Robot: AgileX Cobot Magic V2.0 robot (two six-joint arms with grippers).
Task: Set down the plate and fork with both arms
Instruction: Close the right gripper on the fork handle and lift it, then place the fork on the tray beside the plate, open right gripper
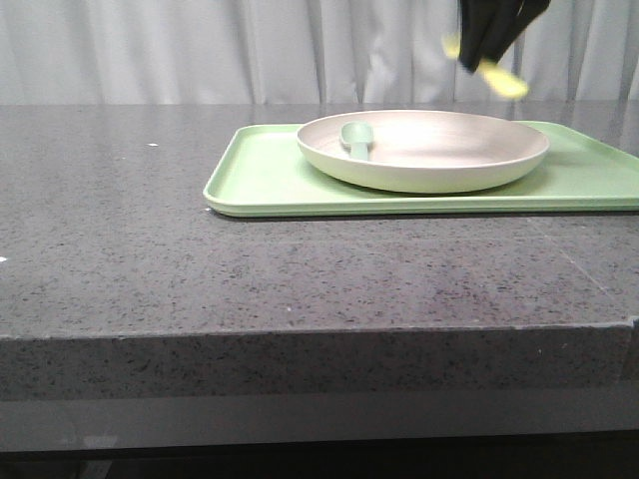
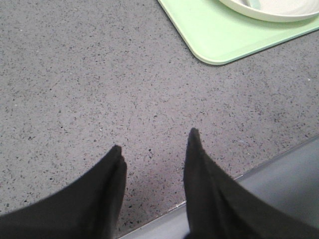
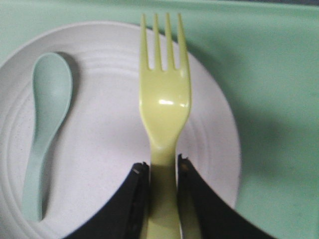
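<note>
Fork [image 3: 164, 99] is pinched by its handle in my right claw [image 3: 160, 172], jaws closed tight on it, tines pointing away from the claw. Front view has it well up in the air above the far right part of the plate [image 1: 424, 150], a bit blurry there. Under it sits the plate, already resting on the green tray [image 1: 270, 180], with a green spoon [image 3: 45, 129] lying in the left side of the dish.

My left claw [image 2: 154, 144] is spread open with nothing in it, well up over bare counter [image 2: 99, 74] to the near left of the tray.

Worry from here: the grip is only on the thin middle of the handle, so the fork could swivel or slip on the way down. If I let go from this high up I reckon it bounces off the plate, or lands on the spoon.
</note>
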